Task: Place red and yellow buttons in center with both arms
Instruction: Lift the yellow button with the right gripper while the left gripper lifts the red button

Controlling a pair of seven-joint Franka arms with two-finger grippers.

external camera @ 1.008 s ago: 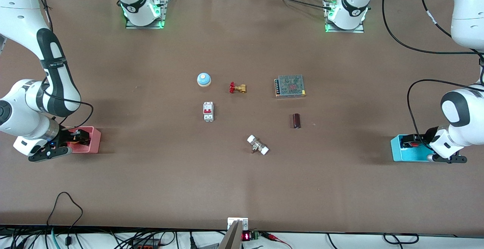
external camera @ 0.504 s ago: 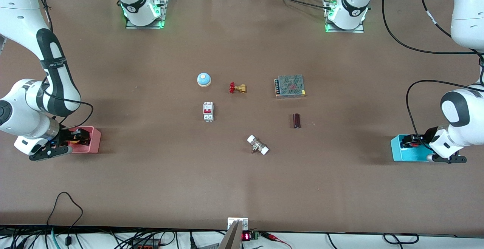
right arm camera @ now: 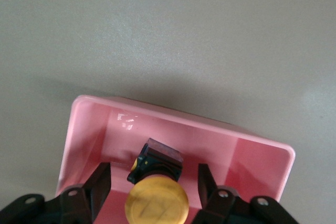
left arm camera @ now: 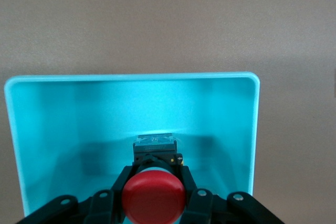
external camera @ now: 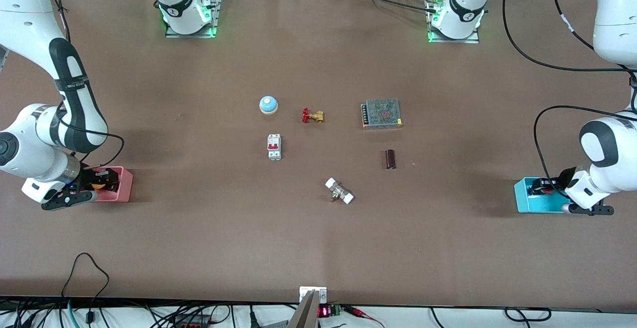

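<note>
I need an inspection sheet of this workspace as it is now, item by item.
Surface: brown table, flat.
Job's things: red button in the blue bin, yellow button in the pink bin; neither at the centre.
Clutter: bell, brass valve, breaker, power supply, dark cylinder and white-ended fitting, around the centre.
Hands: left hand shut on red button; right hand open around yellow button.
Cables: black cable looped at the table's edge nearest the front camera.
Surroundings: red number display below that edge.
</note>
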